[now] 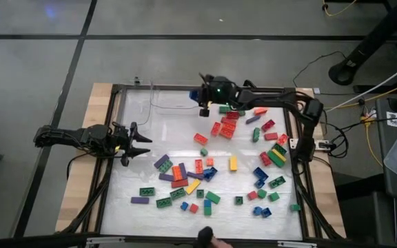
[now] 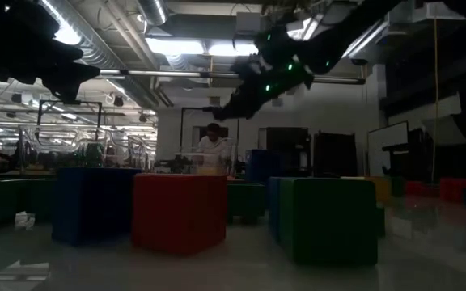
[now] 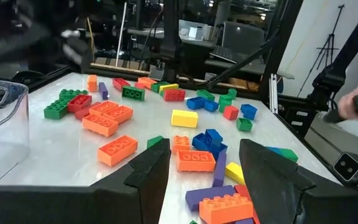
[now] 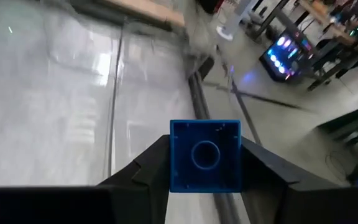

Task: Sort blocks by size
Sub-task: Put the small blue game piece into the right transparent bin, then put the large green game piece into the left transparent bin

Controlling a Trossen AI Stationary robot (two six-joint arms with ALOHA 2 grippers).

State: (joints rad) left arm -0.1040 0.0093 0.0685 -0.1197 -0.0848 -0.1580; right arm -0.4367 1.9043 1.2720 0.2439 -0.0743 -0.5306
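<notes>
1. Blue was the colour of the small square block (image 4: 205,155) that sat clamped between the right gripper's (image 4: 205,163) fingers, its hollow underside turned toward the wrist camera.
2. That gripper (image 1: 204,105) hung above the far edge of the white table (image 1: 143,172), well clear of the main scatter, and beneath it the right wrist view showed a clear plastic bin and the frame rail.
3. A loose group of red and orange blocks (image 1: 225,125) lay just beside it, a little nearer the table's middle. Whether this counted as a sorted pile could not be told.
4. The left gripper (image 1: 138,143) waited at the table's left side with its fingers apart and nothing between them. Ahead of it lay an orange long block (image 3: 196,160), a yellow block (image 3: 184,117) and several blue ones (image 3: 207,140).
5. Farther ahead of the left gripper, a mixed spread of purple, green, red and blue blocks (image 1: 185,180) covered the middle and near part of the table, short and long ones jumbled together.
6. As a judgement, the sorting looked barely begun: one block was in hand, and dozens remained unsorted.
</notes>
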